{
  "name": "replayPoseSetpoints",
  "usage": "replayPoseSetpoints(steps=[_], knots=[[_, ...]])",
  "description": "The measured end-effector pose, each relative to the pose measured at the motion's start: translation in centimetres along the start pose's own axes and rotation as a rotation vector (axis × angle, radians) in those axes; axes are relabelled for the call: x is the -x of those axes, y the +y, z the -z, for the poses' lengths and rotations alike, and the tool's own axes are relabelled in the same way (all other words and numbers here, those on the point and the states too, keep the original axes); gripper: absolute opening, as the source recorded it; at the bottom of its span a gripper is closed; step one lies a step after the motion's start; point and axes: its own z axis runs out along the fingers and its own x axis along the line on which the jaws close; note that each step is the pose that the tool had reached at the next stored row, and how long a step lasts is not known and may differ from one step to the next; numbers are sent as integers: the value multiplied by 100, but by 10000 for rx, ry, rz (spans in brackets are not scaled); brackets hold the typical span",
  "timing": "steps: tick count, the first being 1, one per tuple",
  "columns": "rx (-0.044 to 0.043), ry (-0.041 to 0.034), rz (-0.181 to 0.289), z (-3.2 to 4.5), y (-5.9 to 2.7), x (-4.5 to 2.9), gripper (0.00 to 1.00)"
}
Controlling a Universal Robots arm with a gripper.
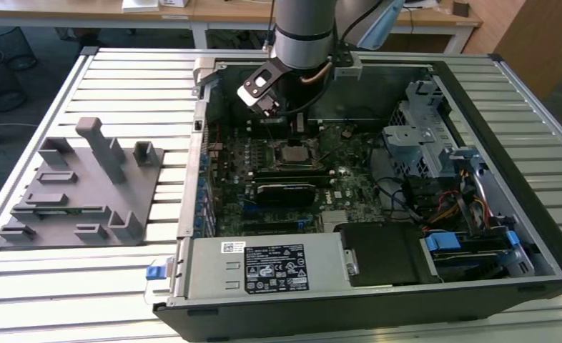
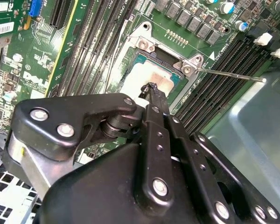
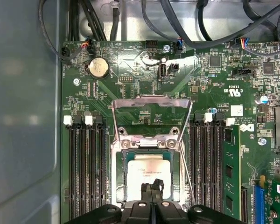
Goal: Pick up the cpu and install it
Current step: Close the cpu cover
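My gripper [image 3: 152, 187] has its black, bolted metal fingers pressed together at the tips, with nothing clamped between them. The tips stand directly over the cpu [image 3: 147, 169]; whether they touch it I cannot tell. The cpu, a flat square with a dull silvery top, lies level in the square socket [image 3: 117, 177] on the green motherboard [image 3: 130, 70]. The thin steel load plate [image 3: 151, 99] stands hinged open. A slim wire lever [image 2: 231, 75] projects beside the socket

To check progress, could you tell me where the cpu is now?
In both wrist views the cpu lies in the socket between the memory slots, under the gripper.
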Motion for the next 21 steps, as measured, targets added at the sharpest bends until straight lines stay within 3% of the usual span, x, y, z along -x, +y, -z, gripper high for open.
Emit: replayPoseSetpoints(steps=[9, 21], knots=[[-1, 1, 0, 16, 0, 0, 11], [-4, 1, 0, 121, 3, 1, 11]])
